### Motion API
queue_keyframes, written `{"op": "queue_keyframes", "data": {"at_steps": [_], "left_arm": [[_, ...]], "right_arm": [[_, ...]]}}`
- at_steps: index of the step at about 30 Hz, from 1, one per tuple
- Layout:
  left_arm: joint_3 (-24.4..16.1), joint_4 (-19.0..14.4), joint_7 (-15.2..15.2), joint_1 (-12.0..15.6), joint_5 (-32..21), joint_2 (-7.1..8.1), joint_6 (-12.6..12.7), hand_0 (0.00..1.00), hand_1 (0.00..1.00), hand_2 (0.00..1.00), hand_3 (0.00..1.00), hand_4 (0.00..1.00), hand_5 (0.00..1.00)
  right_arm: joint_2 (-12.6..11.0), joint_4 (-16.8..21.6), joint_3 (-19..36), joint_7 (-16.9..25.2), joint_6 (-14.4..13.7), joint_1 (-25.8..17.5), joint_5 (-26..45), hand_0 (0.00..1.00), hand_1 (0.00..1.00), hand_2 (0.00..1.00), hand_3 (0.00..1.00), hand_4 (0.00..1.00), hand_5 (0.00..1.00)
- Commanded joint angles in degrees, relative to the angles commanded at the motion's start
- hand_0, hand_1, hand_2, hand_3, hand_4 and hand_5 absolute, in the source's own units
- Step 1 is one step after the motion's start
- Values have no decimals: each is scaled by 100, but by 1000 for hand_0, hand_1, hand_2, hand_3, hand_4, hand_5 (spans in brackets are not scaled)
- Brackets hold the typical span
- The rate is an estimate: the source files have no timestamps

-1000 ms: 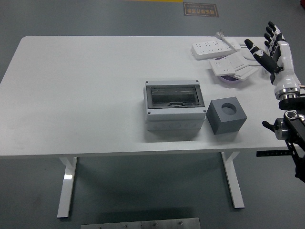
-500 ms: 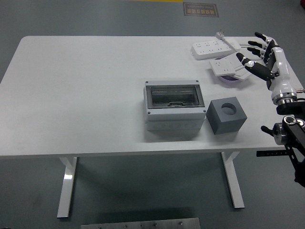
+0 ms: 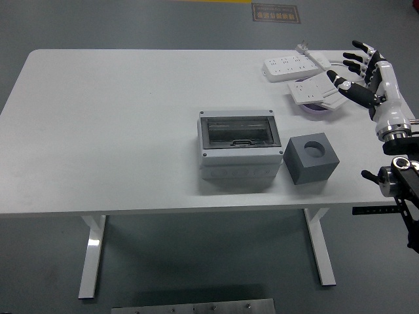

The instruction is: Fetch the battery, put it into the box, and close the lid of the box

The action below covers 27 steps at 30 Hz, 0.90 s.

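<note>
The box (image 3: 238, 152) sits mid-table, its clear lid shut over a dark inside I cannot make out; I cannot tell which thing is the battery; my right hand (image 3: 372, 82) hovers up and right of the box, fingers (image 3: 357, 56) spread, holding nothing, beside white flat pieces (image 3: 321, 90); a power strip (image 3: 292, 65) lies behind; a grey block (image 3: 311, 157) stands just right of the box.

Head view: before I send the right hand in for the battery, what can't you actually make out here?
- Battery: none identifiable; the round purple thing is mostly covered by the white pieces stacked on it.
- Box contents: dark window shows only a vague shape inside.
- Grey block hole: depth hidden in shadow.
- Right hand: open, holding nothing; its arm is cut by the right edge.
- Left arm: out of frame.
</note>
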Motion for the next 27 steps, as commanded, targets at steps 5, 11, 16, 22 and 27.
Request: {"op": "queue_keyframes", "data": {"at_steps": [5,11,16,22,27], "left_arm": [[30,7,-15,-3,-60,-4,2,585,715,660,606,702,175],[59,4,0,10,-124,17,-3,586,715,660,606,700,174],[69,-8,41,19,-150,19,-20,586,715,660,606,698,173],[61,-7,57,12,-140,12,-42,585,713,658,605,695,175],[61,-3,55,1,-141,10,-48,579,712,658,605,694,175]], "right_arm": [[-5,32,15,-26,14,-4,-21,847,760,764,867,854,138],[-14,61,25,-61,18,-4,-47,849,769,767,871,854,143],[-26,97,24,-83,21,-8,-57,849,767,765,868,855,158],[-31,118,30,-98,16,-14,-71,849,768,763,864,854,166],[-47,108,40,-105,8,-21,-75,849,771,763,863,853,167]]}}
